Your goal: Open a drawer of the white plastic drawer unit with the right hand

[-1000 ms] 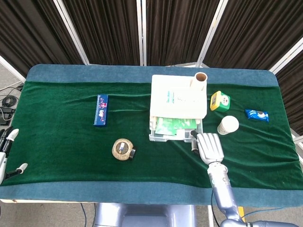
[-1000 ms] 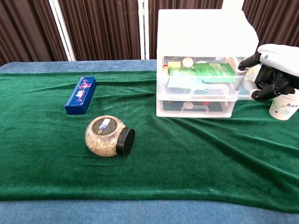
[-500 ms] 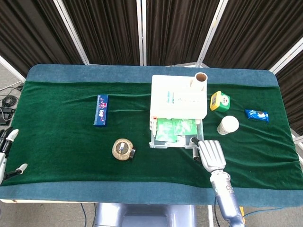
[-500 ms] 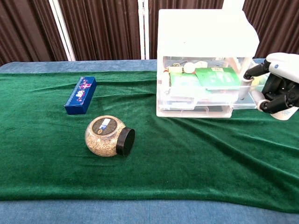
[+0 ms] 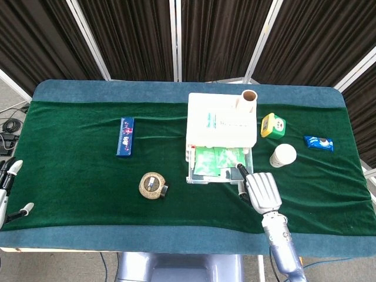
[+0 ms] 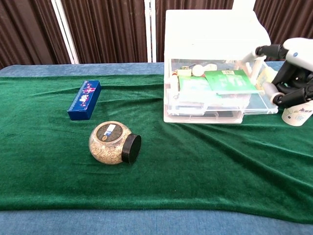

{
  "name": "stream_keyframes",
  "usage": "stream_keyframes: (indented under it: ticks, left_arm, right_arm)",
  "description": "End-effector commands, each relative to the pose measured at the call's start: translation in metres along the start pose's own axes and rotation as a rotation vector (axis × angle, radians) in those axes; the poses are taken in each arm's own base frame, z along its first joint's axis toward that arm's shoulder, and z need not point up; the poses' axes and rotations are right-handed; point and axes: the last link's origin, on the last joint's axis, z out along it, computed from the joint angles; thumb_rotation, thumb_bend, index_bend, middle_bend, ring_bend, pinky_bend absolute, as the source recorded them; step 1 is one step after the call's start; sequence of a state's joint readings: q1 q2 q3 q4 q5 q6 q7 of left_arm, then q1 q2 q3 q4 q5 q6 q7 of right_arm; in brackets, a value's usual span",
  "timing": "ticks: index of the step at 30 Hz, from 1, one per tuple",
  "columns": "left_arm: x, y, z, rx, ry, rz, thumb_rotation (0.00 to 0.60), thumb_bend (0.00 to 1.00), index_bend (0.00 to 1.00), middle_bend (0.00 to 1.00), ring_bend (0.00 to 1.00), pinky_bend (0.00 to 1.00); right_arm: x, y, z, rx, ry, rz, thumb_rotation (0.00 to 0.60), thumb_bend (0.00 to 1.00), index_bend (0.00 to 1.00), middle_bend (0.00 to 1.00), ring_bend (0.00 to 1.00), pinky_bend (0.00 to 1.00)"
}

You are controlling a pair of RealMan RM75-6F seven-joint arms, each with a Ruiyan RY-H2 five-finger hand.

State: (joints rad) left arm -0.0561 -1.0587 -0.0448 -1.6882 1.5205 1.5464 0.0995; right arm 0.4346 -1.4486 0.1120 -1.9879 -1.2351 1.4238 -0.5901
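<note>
The white plastic drawer unit (image 5: 220,120) (image 6: 215,34) stands right of the table's middle. Its upper drawer (image 5: 216,165) (image 6: 222,90) is pulled out toward me and shows green packets inside. My right hand (image 5: 261,191) (image 6: 295,73) is at the drawer's front right corner. Its lower fingers (image 6: 288,96) curl at the front wall, and one finger reaches up over the drawer. The lower drawer (image 6: 203,114) is closed. My left hand (image 5: 8,182) hangs off the table's left edge, fingers apart and holding nothing.
A blue box (image 5: 126,137) (image 6: 84,100) and a jar lying on its side (image 5: 153,185) (image 6: 113,142) sit to the left. A paper cup (image 5: 283,155) (image 6: 297,112) stands just right of my right hand. A yellow-green item (image 5: 272,125), a blue packet (image 5: 319,143) and a cardboard tube (image 5: 248,101) lie further back.
The upper drawer has slid further out of the unit toward me with my right hand at its front. One finger of that hand has lifted above the drawer. The left hand has not moved.
</note>
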Motion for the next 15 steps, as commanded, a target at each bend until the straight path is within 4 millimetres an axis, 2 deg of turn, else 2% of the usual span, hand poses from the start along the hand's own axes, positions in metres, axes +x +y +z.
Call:
stream_keyframes:
  ticks: [1,4,7,10,13,15]
  left_arm:
    - [0.000,0.000,0.000,0.000,0.002,0.000,0.600,0.16,0.00,0.00,0.00,0.00]
    - [0.000,-0.001,0.001,-0.002,0.006,-0.003,0.600,0.16,0.00,0.00,0.00,0.00]
    - [-0.003,-0.001,0.002,-0.003,0.004,-0.002,0.600,0.16,0.00,0.00,0.00,0.00]
    - [-0.004,0.000,0.002,-0.008,0.005,0.003,0.600,0.16,0.00,0.00,0.00,0.00]
    - [-0.005,0.001,0.001,-0.009,0.008,0.006,0.600,0.16,0.00,0.00,0.00,0.00]
    - [-0.005,0.001,0.001,-0.009,0.009,0.008,0.600,0.16,0.00,0.00,0.00,0.00]
  right_arm:
    - [0.004,0.004,-0.008,0.009,0.026,0.003,0.600,0.55,0.16,0.91,0.94,0.81]
    - [0.014,0.011,-0.023,0.014,0.067,0.003,0.600,0.54,0.14,0.89,0.92,0.79]
    - [0.027,0.031,-0.043,0.007,0.163,-0.060,0.600,0.53,0.14,0.85,0.88,0.74]
    - [0.034,0.051,-0.056,-0.016,0.215,-0.106,0.600,0.50,0.14,0.67,0.72,0.58]
    - [0.037,0.067,-0.063,-0.043,0.219,-0.116,0.600,0.44,0.14,0.44,0.51,0.35]
    - [0.039,0.077,-0.067,-0.048,0.217,-0.115,0.600,0.40,0.12,0.27,0.32,0.19]
